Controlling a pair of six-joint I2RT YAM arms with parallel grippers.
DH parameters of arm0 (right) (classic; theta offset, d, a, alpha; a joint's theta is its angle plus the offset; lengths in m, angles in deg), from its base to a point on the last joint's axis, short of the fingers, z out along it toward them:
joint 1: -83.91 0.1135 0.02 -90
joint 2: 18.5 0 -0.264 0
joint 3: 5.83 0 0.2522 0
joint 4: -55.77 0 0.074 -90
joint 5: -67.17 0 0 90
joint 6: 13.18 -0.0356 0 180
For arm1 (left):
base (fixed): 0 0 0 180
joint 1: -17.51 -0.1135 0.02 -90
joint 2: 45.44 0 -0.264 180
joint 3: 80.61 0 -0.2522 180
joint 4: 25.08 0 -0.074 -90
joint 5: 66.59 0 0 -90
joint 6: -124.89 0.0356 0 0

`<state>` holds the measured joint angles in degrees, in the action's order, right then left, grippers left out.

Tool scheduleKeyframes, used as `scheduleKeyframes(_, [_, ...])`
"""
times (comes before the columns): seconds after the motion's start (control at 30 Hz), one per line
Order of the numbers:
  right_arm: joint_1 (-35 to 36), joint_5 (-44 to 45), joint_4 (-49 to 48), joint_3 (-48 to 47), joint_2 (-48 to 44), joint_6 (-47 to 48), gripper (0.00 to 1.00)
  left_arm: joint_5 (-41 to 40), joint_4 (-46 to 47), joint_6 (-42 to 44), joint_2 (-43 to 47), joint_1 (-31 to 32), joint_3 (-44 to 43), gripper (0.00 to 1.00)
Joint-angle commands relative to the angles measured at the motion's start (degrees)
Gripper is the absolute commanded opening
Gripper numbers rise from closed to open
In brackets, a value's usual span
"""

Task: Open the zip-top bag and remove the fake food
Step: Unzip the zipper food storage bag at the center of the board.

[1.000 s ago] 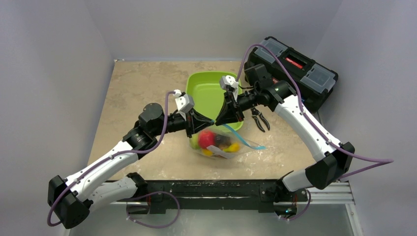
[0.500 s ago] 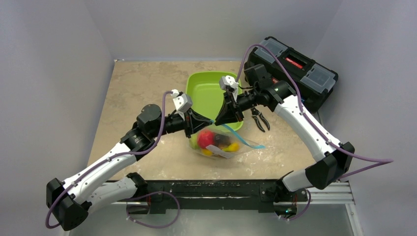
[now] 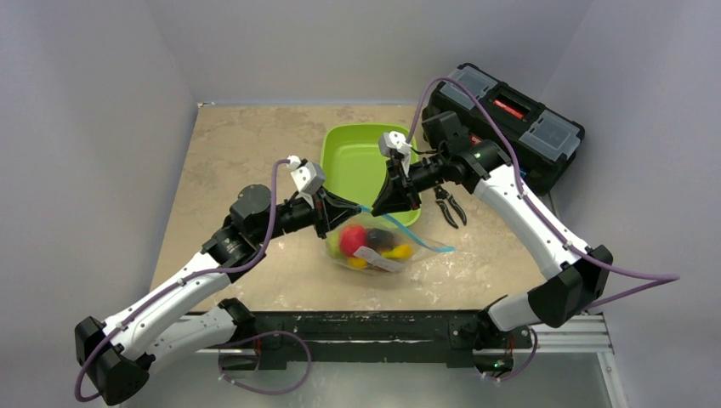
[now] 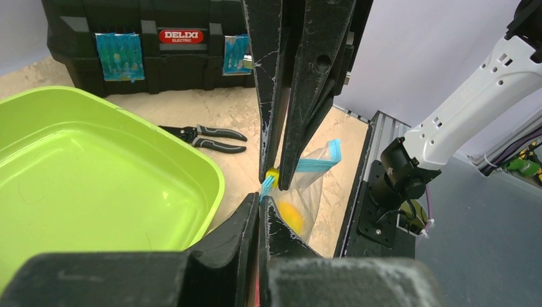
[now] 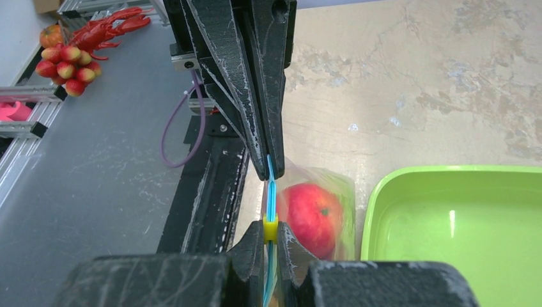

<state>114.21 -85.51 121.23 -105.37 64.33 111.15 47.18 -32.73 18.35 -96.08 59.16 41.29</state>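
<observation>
The zip-top bag (image 3: 378, 248) hangs just above the table's near middle, held up by its teal zipper strip (image 3: 425, 242). Fake food fills it: a red apple (image 3: 353, 240) (image 5: 313, 217) and a yellow-orange piece (image 4: 291, 217) show through the plastic. My left gripper (image 3: 359, 209) (image 4: 261, 203) is shut on the end of the zipper strip (image 4: 266, 188). My right gripper (image 3: 379, 209) (image 5: 271, 231), facing it tip to tip, is shut on the yellow slider (image 5: 271, 229) (image 4: 273, 173). A short length of strip (image 5: 271, 192) runs between the two.
The lime-green tray (image 3: 361, 153) (image 4: 96, 173) (image 5: 447, 224) lies just behind the bag. Black-handled pliers (image 3: 446, 204) (image 4: 208, 135) rest to its right, and a black toolbox (image 3: 502, 119) (image 4: 147, 45) stands at the back right. The table's front rail (image 3: 374, 327) is close below the bag.
My left arm has drawn back to the left with the strip's end, and the bag has shifted slightly left. The right arm has stayed in place.
</observation>
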Motion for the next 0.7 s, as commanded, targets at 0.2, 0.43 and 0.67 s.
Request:
scheduleKeyframes(0.2, [-0.2,1.4,1.4,1.2,-2.4,1.1,0.0,-1.5,2.0,0.2,2.3,-0.3,-0.2,0.0])
scheduleKeyframes(0.43, [-0.3,0.9,2.1,1.4,-2.7,2.3,0.0,-2.1,1.0,0.6,3.4,-0.4,0.0,0.0])
scheduleKeyframes(0.67, [-0.6,0.6,3.0,1.6,-3.1,3.6,0.0,-3.0,-0.2,1.3,5.1,-0.6,0.2,0.0])
